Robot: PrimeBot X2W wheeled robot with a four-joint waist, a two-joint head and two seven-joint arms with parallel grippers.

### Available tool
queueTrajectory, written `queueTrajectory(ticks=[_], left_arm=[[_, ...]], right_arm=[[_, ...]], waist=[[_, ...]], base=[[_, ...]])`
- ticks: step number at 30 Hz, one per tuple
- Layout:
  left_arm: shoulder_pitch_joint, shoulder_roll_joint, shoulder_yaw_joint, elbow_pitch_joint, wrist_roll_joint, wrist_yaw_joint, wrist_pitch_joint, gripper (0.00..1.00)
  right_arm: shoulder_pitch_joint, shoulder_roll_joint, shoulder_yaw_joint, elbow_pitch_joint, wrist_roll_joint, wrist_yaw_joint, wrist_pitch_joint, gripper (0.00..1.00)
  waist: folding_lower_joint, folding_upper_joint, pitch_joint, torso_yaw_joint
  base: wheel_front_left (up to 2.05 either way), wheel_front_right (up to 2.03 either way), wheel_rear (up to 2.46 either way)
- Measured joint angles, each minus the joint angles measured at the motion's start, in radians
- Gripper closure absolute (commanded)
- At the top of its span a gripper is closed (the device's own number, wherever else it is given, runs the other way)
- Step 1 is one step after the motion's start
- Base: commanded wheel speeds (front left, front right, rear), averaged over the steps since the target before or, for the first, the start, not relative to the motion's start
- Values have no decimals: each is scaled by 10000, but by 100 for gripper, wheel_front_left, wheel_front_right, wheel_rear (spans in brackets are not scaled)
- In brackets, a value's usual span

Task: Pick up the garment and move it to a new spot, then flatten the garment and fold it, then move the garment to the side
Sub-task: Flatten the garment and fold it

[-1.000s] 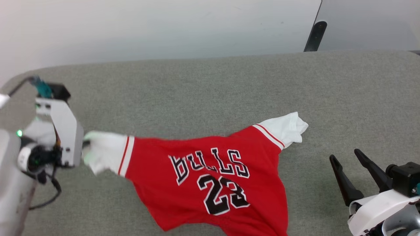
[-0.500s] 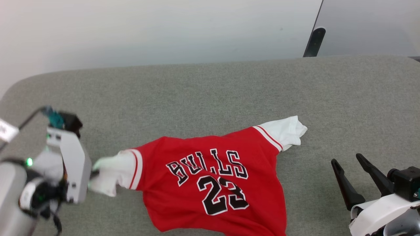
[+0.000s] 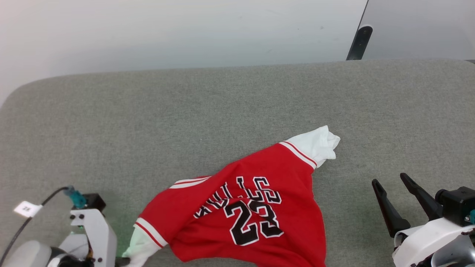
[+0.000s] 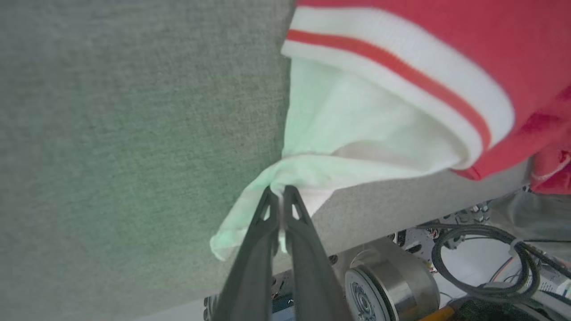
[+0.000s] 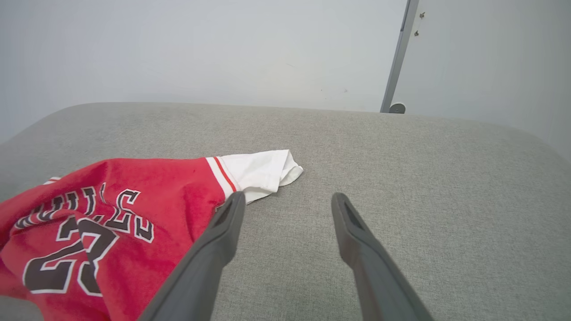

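Observation:
The garment, a red jersey with a black-and-white 23, lies rumpled near the front of the grey padded surface. One white sleeve points to the far right. The other white sleeve is drawn down to the near edge. My left gripper is shut on the tip of this sleeve, right at the surface's near edge; in the head view it sits at the bottom left. My right gripper stands open at the lower right, apart from the garment; nothing lies between its fingers.
A pale wall runs behind the padded surface, with a dark pole at the back right. Below the near edge are the robot's base, a metal wheel and cables. A white tag hangs on the left arm's cable.
My left gripper has pulled the white sleeve from the left middle down to the near edge, and the jersey's left side followed and bunched. The right gripper has stayed put.

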Motion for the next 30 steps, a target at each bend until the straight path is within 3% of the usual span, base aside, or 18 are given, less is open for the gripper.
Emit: queueTrajectory(ticks=[1,3,4,5,6,17,22,30], left_arm=[[-17,-29,69,92,0,105,-67,61],[-50,-33,173,167,-123,188,-10,58],[-88,-38,228,151,-165,274,-12,52],[-149,-8,288,105,-151,336,-21,4],[-218,44,353,36,-151,443,-6,0],[-763,460,600,-1607,205,769,-196,0],[-1517,36,313,-1760,610,299,-888,0],[-2813,-629,-29,-330,819,-40,-1143,0]], right_arm=[[-1,2,10,0,0,0,2,0],[-4,2,19,10,0,0,15,0],[-5,-4,25,13,0,0,15,0],[-5,-8,29,21,0,0,42,0],[-4,-13,29,35,0,0,58,0],[147,-84,165,36,54,0,90,0],[151,-104,198,2,67,0,65,0],[-16,-127,259,-148,-12,0,-508,0]], waist=[[0,0,-1,3],[0,0,-18,15],[0,0,-34,21],[0,0,-57,26],[0,0,-86,34],[0,0,-613,166],[0,0,-702,190],[0,0,-437,-223]], base=[[0,0,0],[0,0,0],[0,0,0],[0,0,0],[0,0,0],[0,0,0],[0,0,0],[0,0,0]])
